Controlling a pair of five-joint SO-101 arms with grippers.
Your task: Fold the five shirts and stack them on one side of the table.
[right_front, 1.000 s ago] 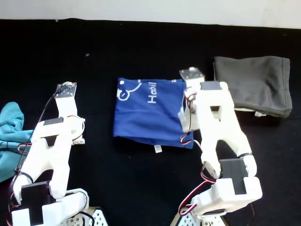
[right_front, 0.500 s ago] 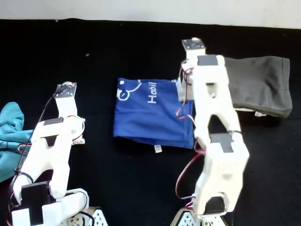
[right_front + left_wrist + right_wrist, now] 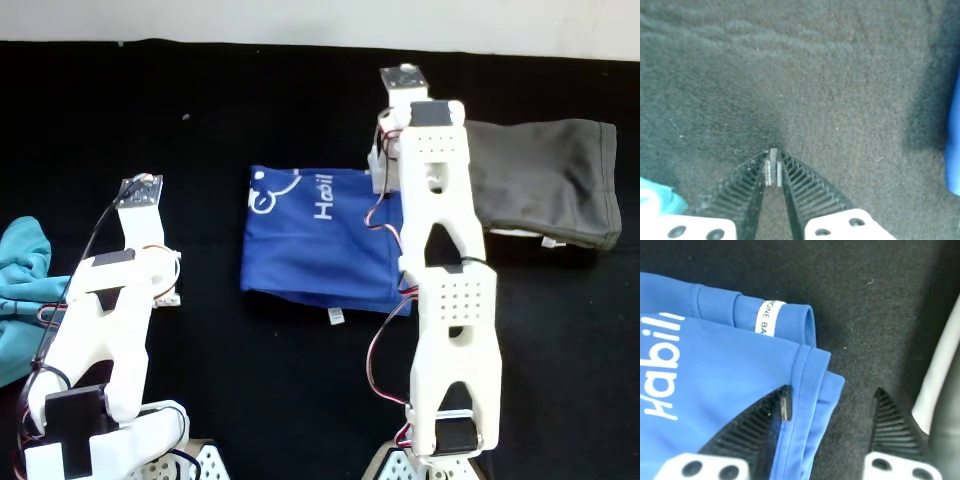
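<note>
A folded blue shirt (image 3: pixel 315 240) with white print lies in the middle of the black table. My right gripper (image 3: pixel 832 402) hangs open over the shirt's far right corner (image 3: pixel 810 365); one finger (image 3: pixel 781 406) is above the blue hem, the other above bare cloth. In the high view the right arm stretches far out, with its gripper (image 3: pixel 382 172) at that corner. A folded grey shirt (image 3: pixel 545 180) lies at the far right. A crumpled teal shirt (image 3: pixel 22 290) sits at the left edge. My left gripper (image 3: pixel 772 167) is shut and empty, low over the black table beside the teal shirt (image 3: pixel 655 195).
The black cloth (image 3: pixel 200 110) covers the whole table. A pale edge (image 3: pixel 940 370) lies close beside the right gripper's outer finger. The left arm (image 3: pixel 105 310) stands between the teal and the blue shirt.
The right arm has stretched away from its base, carrying its gripper from the blue shirt's right edge to the far right corner. The left arm has stayed still.
</note>
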